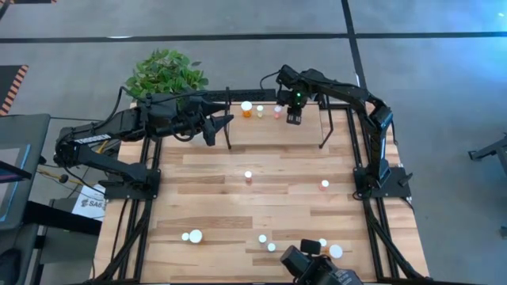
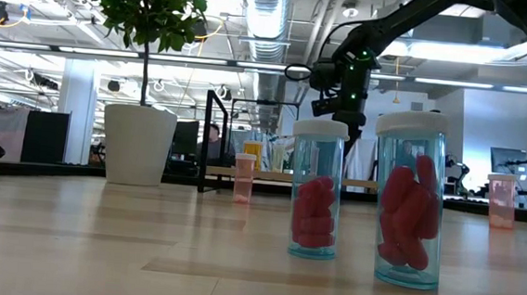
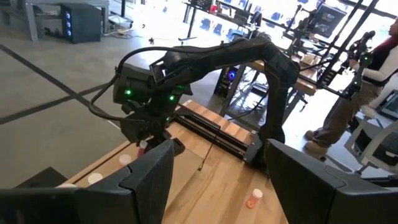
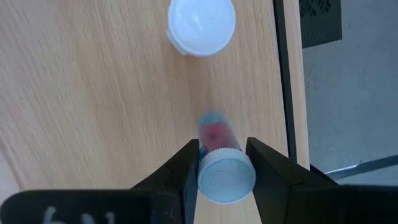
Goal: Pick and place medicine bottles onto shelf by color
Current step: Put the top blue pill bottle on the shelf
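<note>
Right tool [image 4: 222,163] clenched on a red-filled bottle [image 4: 221,163] over the shelf [image 4: 93,112] at the table's far edge. Left tool [image 1: 212,127] released, waiting far left beside the shelf.

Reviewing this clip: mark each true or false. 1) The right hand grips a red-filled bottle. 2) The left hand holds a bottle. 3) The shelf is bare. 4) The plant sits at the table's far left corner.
1) True: the right hand is shut on a clear red-filled white-capped bottle over the light wooden shelf.
2) False: the left hand is open and empty.
3) False: a white-capped bottle stands there.
4) True: the leafy green plant.
</note>
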Tool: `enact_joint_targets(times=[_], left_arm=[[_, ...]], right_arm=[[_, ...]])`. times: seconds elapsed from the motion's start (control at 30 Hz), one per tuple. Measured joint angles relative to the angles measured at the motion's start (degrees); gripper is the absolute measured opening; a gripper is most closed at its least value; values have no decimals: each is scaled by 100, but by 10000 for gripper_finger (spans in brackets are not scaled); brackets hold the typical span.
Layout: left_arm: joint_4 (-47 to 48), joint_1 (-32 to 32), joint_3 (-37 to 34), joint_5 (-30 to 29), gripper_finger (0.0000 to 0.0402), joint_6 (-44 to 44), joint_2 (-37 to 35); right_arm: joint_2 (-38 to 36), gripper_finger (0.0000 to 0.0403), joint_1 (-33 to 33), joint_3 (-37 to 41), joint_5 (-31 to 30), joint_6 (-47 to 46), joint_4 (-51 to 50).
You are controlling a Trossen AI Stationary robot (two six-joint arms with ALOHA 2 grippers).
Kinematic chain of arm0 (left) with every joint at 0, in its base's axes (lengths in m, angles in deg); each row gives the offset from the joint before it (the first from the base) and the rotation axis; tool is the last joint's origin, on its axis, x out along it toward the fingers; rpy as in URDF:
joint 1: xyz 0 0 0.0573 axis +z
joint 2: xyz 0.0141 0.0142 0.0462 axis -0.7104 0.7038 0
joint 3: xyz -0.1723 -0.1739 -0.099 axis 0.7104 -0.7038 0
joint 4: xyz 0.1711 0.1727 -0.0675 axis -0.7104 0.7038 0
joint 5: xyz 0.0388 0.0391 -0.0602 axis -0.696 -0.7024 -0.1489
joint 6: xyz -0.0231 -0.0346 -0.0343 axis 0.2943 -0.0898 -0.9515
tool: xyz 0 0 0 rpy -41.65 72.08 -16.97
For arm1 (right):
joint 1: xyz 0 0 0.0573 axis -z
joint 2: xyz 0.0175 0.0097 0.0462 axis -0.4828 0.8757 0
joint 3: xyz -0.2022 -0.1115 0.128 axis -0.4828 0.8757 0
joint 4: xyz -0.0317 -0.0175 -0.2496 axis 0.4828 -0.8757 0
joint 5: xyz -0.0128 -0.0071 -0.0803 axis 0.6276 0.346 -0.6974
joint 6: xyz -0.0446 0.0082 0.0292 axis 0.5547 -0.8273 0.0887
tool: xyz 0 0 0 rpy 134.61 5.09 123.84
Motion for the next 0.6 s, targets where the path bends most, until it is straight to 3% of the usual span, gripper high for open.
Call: enact_joint_targets(times=[0.6], left_arm=[[1, 0, 0, 33, 237, -78, 0]], right_arm=[[0, 141, 9, 0, 17, -1, -7]])
